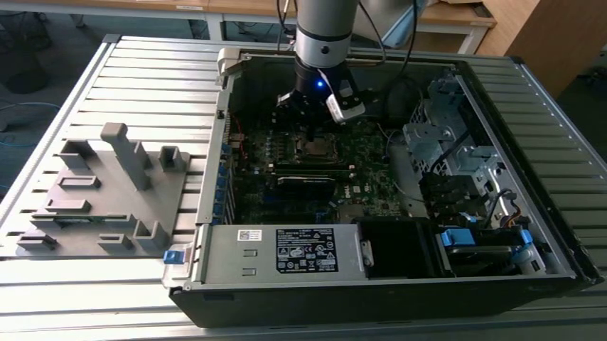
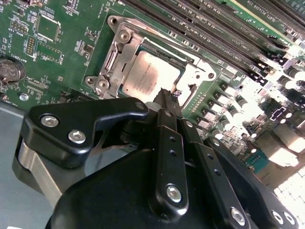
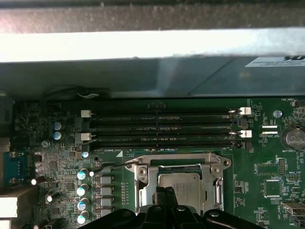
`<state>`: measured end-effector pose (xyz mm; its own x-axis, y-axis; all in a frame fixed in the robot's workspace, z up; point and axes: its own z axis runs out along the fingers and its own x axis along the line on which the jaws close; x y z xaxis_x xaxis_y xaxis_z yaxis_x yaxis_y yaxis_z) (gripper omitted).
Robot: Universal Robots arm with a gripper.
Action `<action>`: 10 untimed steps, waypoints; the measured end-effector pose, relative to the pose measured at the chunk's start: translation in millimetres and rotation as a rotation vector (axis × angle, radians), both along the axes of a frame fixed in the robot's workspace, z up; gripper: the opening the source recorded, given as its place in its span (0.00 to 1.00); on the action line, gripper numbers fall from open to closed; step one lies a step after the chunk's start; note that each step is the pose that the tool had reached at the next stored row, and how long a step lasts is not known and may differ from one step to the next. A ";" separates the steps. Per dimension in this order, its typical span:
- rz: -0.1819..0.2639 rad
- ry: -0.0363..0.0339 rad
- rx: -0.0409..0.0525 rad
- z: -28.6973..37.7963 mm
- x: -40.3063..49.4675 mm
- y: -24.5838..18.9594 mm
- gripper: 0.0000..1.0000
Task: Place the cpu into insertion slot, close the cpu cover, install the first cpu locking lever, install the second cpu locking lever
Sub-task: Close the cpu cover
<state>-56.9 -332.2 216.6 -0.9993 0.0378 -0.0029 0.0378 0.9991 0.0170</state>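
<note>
Finding: the small square chip with the dull silvery-tan metal top, the cpu (image 2: 150, 76), lies flat in the insertion slot (image 1: 312, 147), the silver-rimmed square socket on the green motherboard (image 2: 62, 47). The thin silver frame plate with the cut-out middle, the cpu cover (image 3: 144, 186), lies down around it, and the chip's top shows through the opening.

My tool (image 2: 164, 95) hangs directly over the socket's near edge. Its black fingers are drawn together at the tips with nothing visible between them.

Handling, in my judgement: the chip is light, stiff and fragile underneath, and now offers no edge to grip. The cover is thin stiff sheet and is best pressed on its flat side rails, never on the chip top. A thin steel wire lever (image 3: 112, 167) reaches out past the socket rim. It looks springy and slippery, and I cannot tell whether it is latched.

Obstructions: long black memory slots (image 3: 162, 126) run just beside the socket, and a row of silver-capped capacitors (image 3: 82, 191) stands beside the lever's end. The grey case wall (image 3: 152, 71) rises beyond the slots. A round coin cell (image 2: 10, 69) sits well apart.
</note>
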 end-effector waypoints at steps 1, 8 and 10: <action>0.000 -0.0001 0.0001 -0.6 -0.3 0.0 0.10; 0.000 -0.0001 0.0002 -1.2 -0.3 0.0 0.10; 0.000 -0.0002 0.0003 -1.3 -0.7 0.1 0.10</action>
<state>-57.6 -332.1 215.3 -0.9993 0.0381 -0.0031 0.0380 0.9991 0.0173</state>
